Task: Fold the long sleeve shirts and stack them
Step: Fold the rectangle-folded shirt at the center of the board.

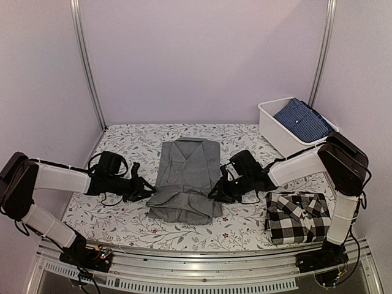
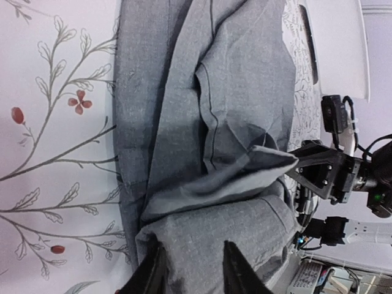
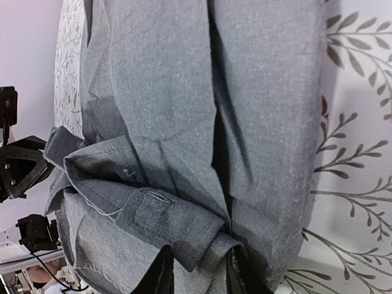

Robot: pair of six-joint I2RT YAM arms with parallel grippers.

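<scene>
The grey shirt [image 1: 187, 177] lies in the middle of the counter [image 1: 122, 220], collar at its far end. Its sides are already turned in, so it reads as a narrow panel. Its near end is rumpled and bunched rather than flat.

The left jaws are at that near end by the shirt's left edge and the right jaws are by the right edge, each opening to let go of the grey cloth. Each wrist view shows the opposite pair beside a loose corner of fabric.

The step in hand looks like the lengthwise fold, carrying the hem over toward the collar. To do it well:
- Both pairs should take hold of the hem and rise together at one rate, keeping the hem stretched between them so the tucked sleeves don't spill out.
- They should then travel straight toward the collar and lay the hem down square with the shoulders before letting go.
- The right jaws are open over several rumpled layers, which may leave a lump unless it is smoothed.

To the right of the grey shirt's near end sits the checked shirt [image 1: 297, 215], already a folded rectangle and the likely base of the stack. Beyond the grey shirt's far right corner stands a white bin [image 1: 274, 133] holding blue cloth [image 1: 302, 119].
</scene>
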